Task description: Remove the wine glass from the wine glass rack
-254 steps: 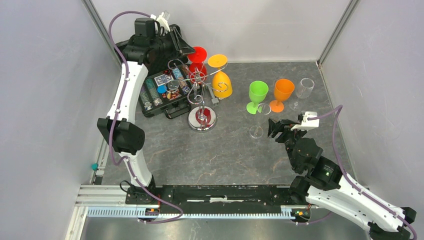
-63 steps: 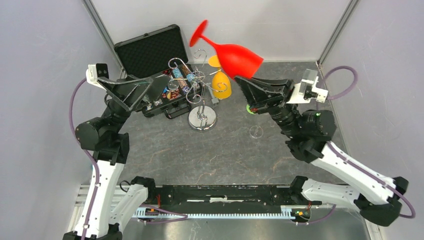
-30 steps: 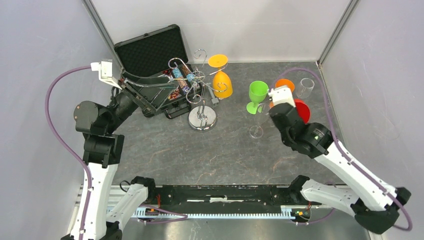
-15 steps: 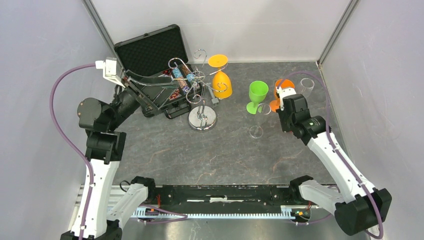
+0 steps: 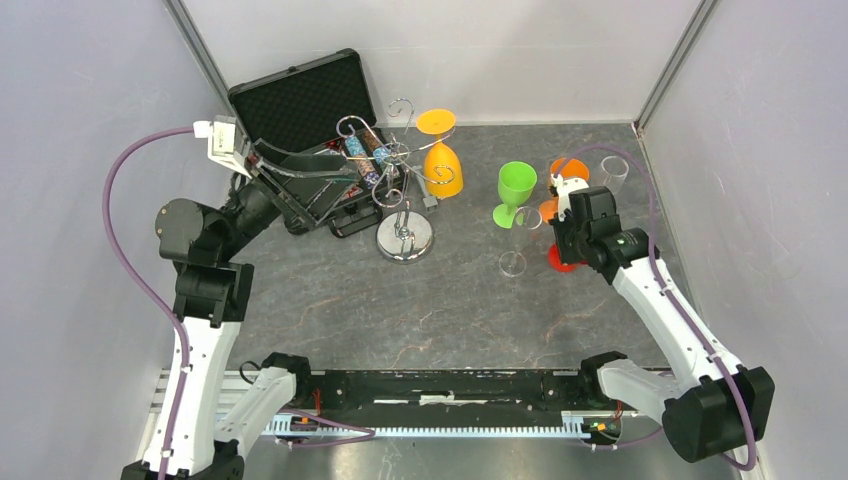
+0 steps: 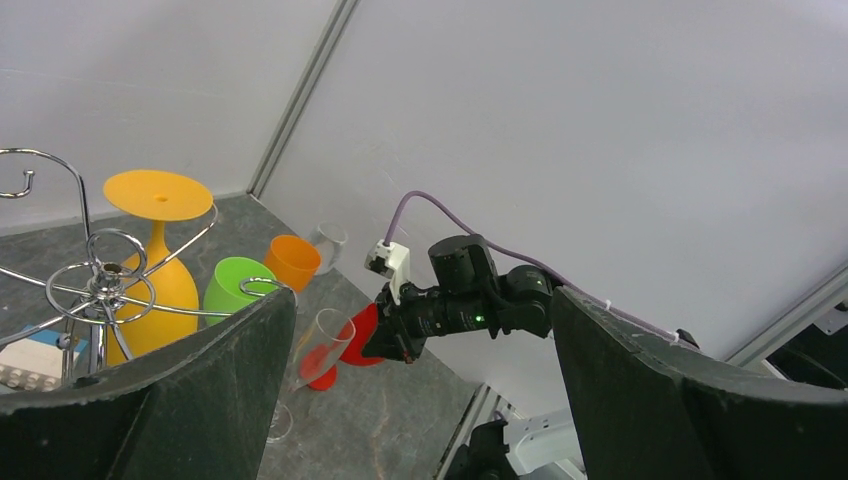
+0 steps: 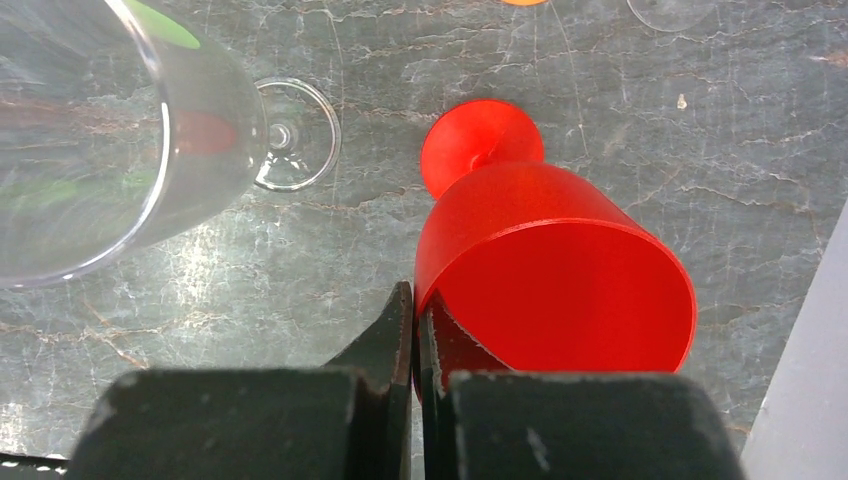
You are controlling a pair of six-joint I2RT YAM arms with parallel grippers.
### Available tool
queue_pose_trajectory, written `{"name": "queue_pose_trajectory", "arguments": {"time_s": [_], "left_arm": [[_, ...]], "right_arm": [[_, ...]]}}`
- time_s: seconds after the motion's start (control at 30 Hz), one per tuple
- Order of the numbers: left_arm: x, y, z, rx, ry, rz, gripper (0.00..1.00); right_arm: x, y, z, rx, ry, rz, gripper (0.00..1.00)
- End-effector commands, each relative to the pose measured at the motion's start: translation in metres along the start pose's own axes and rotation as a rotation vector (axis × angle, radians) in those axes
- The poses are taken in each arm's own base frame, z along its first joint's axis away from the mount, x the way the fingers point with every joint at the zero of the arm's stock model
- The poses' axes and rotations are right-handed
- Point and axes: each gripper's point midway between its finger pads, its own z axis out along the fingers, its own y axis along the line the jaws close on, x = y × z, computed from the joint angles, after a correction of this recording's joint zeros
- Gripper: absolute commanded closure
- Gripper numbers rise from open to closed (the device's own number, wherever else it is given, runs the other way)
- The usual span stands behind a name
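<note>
The wine glass rack (image 5: 404,185), a silver wire stand on a round mirror base, stands mid-table with a yellow glass (image 5: 443,165) hanging upside down from it. The red wine glass (image 5: 560,262) is off the rack and stands upright at the right, its foot at table level. My right gripper (image 7: 415,300) is shut on its rim (image 7: 555,270), one finger inside the bowl and one outside. My left gripper (image 5: 335,185) hangs open and empty over the black case, left of the rack (image 6: 105,290). The left wrist view looks across at the red glass (image 6: 360,335).
A black case of coloured chips (image 5: 300,110) lies open behind the rack. A green glass (image 5: 516,190), an orange glass (image 5: 568,168) and a clear glass (image 5: 612,172) stand at the right. A clear flute (image 7: 120,150) stands close beside the red glass. Grey walls enclose the table.
My right arm has brought the red glass down beside the clear flute, and its foot now shows on the table. The left arm has moved up and sideways.
</note>
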Motion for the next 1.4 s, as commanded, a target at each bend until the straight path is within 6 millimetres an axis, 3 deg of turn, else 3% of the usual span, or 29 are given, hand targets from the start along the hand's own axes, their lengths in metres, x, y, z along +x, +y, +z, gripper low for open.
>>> {"name": "queue_pose_trajectory", "arguments": {"time_s": [0.0,0.17,0.33,0.53,0.7,0.83,1.03,1.1,1.27,1.37], "left_arm": [[-0.002,-0.008,0.001,0.044,-0.003,-0.007,0.0],[-0.001,-0.007,0.003,0.045,0.003,-0.033,0.0],[-0.002,-0.009,0.002,0.047,0.002,-0.028,0.0],[-0.002,-0.004,0.006,0.025,0.022,-0.061,0.0],[-0.005,-0.003,0.01,0.03,0.018,-0.075,0.0],[-0.007,0.002,0.016,0.018,0.029,-0.097,0.0],[-0.007,0.017,0.024,-0.016,0.029,-0.138,0.0],[-0.007,0.018,0.024,-0.023,0.024,-0.126,0.0],[-0.01,0.031,0.015,-0.136,0.011,-0.033,0.0],[-0.013,0.039,0.007,-0.205,-0.018,0.019,0.0]], "right_arm": [[-0.011,0.004,-0.001,-0.035,-0.05,-0.012,1.0],[-0.01,0.004,-0.002,-0.035,-0.057,-0.016,0.97],[-0.008,-0.001,0.0,-0.006,-0.043,-0.015,0.84],[-0.024,-0.016,-0.013,0.07,-0.113,-0.002,0.68],[-0.03,-0.02,-0.018,0.092,-0.136,0.012,0.65],[-0.048,-0.018,-0.031,0.069,-0.207,0.027,0.58],[-0.094,-0.009,-0.069,-0.007,-0.423,0.065,0.43],[-0.113,0.002,-0.083,-0.079,-0.5,0.072,0.41],[-0.165,0.076,-0.118,-0.535,-0.651,0.107,0.4],[-0.19,0.101,-0.13,-0.725,-0.684,0.248,0.41]]}}
